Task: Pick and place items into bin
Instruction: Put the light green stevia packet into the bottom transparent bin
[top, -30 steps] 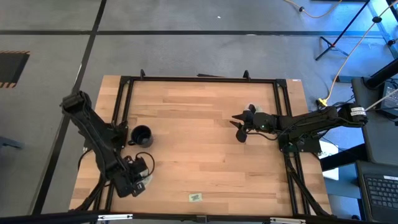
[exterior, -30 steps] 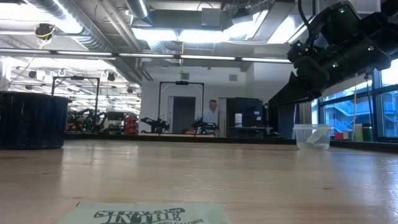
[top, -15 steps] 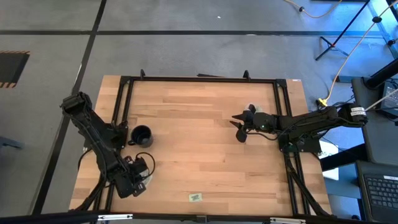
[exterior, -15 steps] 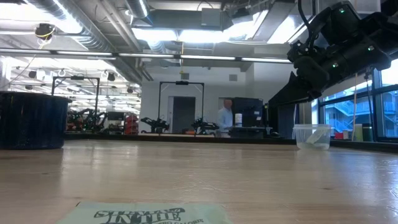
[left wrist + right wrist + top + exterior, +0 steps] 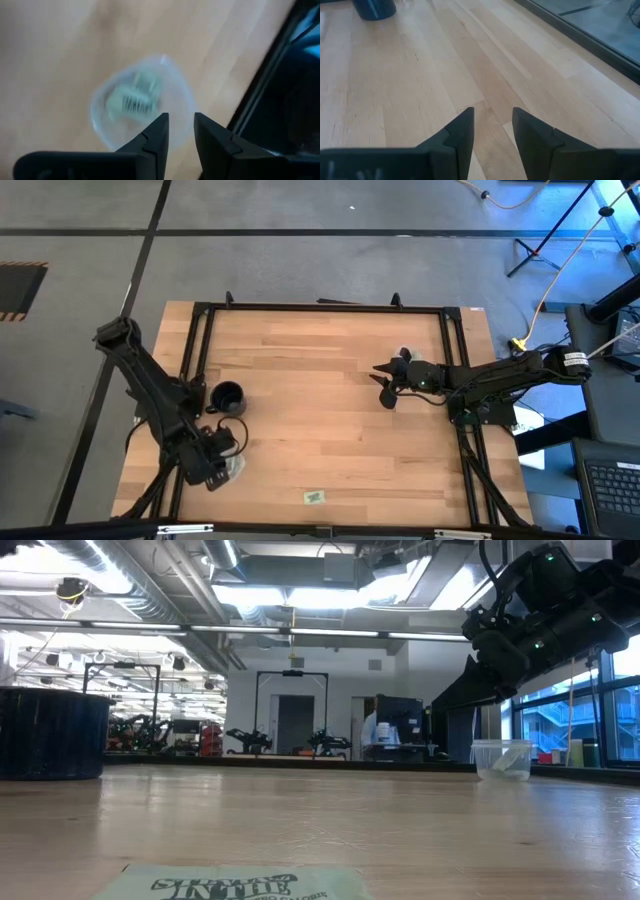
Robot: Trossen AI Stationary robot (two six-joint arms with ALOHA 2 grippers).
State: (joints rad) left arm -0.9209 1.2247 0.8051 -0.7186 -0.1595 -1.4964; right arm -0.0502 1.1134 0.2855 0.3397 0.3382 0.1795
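Since a second ago we see the left gripper (image 5: 222, 467) has shifted slightly, fingers a little apart, above the clear bin (image 5: 142, 102) with packets (image 5: 134, 97) inside. Right gripper (image 5: 384, 376) hovers spread mid-table; one packet (image 5: 314, 497) lies near the front edge.

2 arms (image 5: 160, 405), 1 black cup (image 5: 227, 397), 2 clear bins (image 5: 228, 467), 1 loose packet (image 5: 314, 497)

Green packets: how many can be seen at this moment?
2. One packet lies on the table near its front edge. Another packet sits inside the clear bin below the left gripper; more may be hidden there.
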